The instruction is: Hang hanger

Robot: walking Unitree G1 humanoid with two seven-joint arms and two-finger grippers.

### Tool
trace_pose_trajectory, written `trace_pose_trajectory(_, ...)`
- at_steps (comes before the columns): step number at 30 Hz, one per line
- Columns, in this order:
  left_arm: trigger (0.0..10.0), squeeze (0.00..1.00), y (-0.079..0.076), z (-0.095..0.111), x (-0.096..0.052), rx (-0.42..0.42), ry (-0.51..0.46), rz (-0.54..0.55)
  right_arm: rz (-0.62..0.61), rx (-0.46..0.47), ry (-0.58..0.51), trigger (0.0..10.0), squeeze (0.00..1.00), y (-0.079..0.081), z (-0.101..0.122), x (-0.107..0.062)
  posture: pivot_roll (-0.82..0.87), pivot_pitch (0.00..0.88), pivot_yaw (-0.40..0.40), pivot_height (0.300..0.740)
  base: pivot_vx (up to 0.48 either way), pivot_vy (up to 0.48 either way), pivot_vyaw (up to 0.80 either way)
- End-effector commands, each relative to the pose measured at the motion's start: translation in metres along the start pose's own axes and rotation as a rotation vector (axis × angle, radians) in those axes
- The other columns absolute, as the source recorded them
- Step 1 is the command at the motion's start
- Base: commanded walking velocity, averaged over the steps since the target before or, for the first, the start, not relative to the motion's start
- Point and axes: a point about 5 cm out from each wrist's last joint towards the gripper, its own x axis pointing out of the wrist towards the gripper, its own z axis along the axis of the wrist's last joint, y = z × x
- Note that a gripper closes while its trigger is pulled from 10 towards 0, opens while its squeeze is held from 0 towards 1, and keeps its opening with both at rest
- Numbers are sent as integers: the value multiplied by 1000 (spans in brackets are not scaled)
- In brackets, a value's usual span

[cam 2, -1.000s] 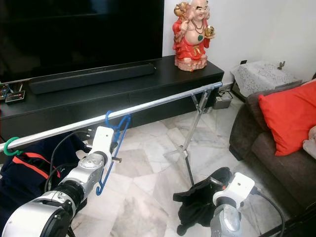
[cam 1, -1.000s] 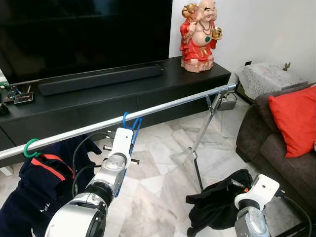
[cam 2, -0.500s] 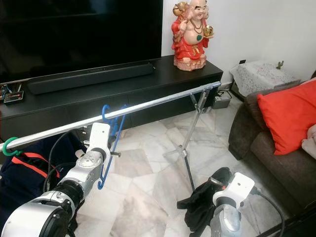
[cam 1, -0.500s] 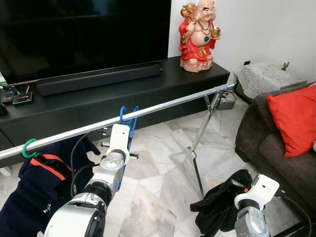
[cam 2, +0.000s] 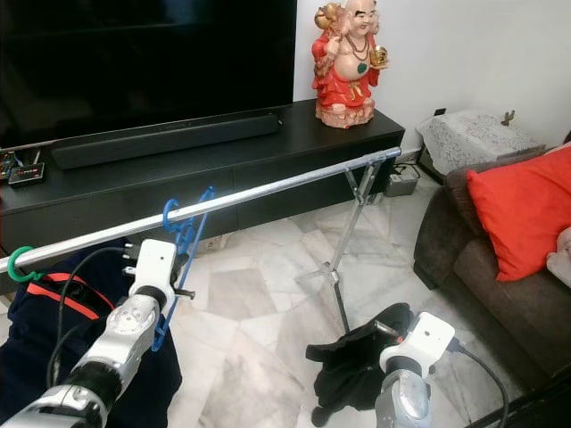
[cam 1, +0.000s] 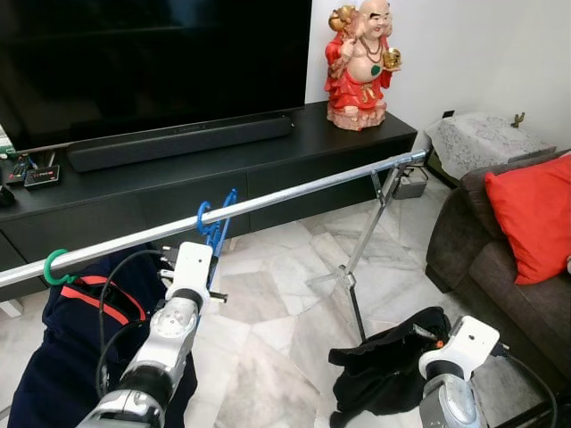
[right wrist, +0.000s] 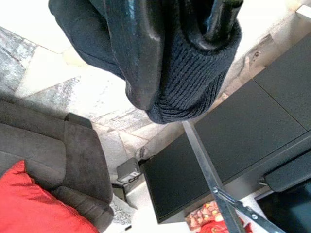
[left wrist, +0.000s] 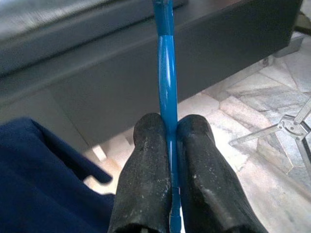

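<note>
Beside the long silver rail that spans a living room in front of a black TV console, the robot's left pincer is clamped on a blue hanger, its two black fingers pressed together around the thin plastic bar, as the left wrist view shows plainly. From the head camera the hanger's hook sits right at the rail, apparently over it or just touching it, though whether it has fully seated cannot be told. Further along the rail to the robot's left, a green hook already carries a navy garment with red trim. The right pincer, held well above the marble floor, grips a dark knitted garment that droops beneath it; the right wrist view shows its fingers buried in the ribbed cuff. The risk, judged from this, lies in the release: if the hook is only resting against the rail's side and not over the top, letting go would drop the hanger to the floor. A sideways tug while withdrawing could also drag the hook along or off the smooth tube, or jostle the light stand. A red cushion on a dark sofa and a red figurine look on.
</note>
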Motion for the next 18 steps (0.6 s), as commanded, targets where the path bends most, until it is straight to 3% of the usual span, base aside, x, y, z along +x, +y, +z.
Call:
trace_pose_trajectory(1,2863,0,2,-4,-7,26,-11,-25,1,-6,-6,10000,0,-1,1,0,33,37,-6,740,0,0,0)
trace_pose_trajectory(2,2863,0,2,-6,-9,25,-9,-27,1,-6,-6,10000,0,-1,1,0,33,37,-6,740,0,0,0)
trace_pose_trajectory(3,10000,0,2,-10,-13,54,-9,-52,-1,-7,-7,10000,0,-2,1,-1,28,40,-4,740,0,0,0)
trace_pose_trajectory(5,10000,0,1,-15,-21,89,-14,-88,-4,-9,-8,10000,0,-4,1,-1,27,41,-2,740,0,0,0)
trace_pose_trajectory(7,10000,0,3,-23,-36,40,-10,-107,-6,-12,-13,10000,0,-5,2,-2,28,42,1,740,0,0,0)
trace_pose_trajectory(12,10000,0,2,-26,-41,21,-3,-106,-4,-11,-16,10000,0,-4,2,-2,26,39,10,740,0,0,0)
trace_pose_trajectory(18,10000,0,7,-49,-62,36,106,-80,0,-12,-19,10000,0,-2,1,-3,23,25,23,740,0,0,0)
